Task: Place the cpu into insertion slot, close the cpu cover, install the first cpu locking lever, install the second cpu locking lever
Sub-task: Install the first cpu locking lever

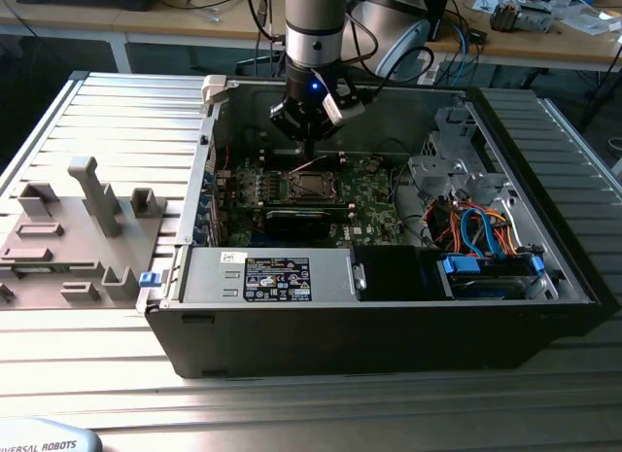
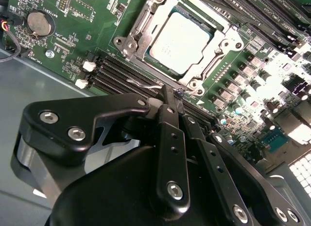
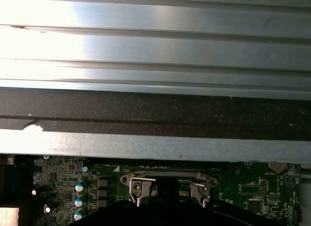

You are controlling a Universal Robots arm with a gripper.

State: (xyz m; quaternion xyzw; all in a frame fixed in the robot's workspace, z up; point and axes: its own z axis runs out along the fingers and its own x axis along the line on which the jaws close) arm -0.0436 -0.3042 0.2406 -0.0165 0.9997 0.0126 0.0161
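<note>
- Cluttered benches stood behind the open computer case point(image 1: 544, 306) at mid-frame in the exterior view.
- The gripper point(image 2: 171, 100), jaws together on nothing, hovered beside the insertion slot point(image 2: 181, 39).
- The cpu point(image 2: 180, 41) sat seated under the cpu cover point(image 2: 141, 26).
- Risk, in my judgement: the closed fingers point(image 2: 169, 124) could slip and scrape the motherboard point(image 2: 73, 22).

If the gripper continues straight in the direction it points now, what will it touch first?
Probably the thin wire lever at the socket's edge: in the second wrist view the gripper has its fingers together and its tip right at it, with the chip seated just beyond. Depth is unclear.
</note>
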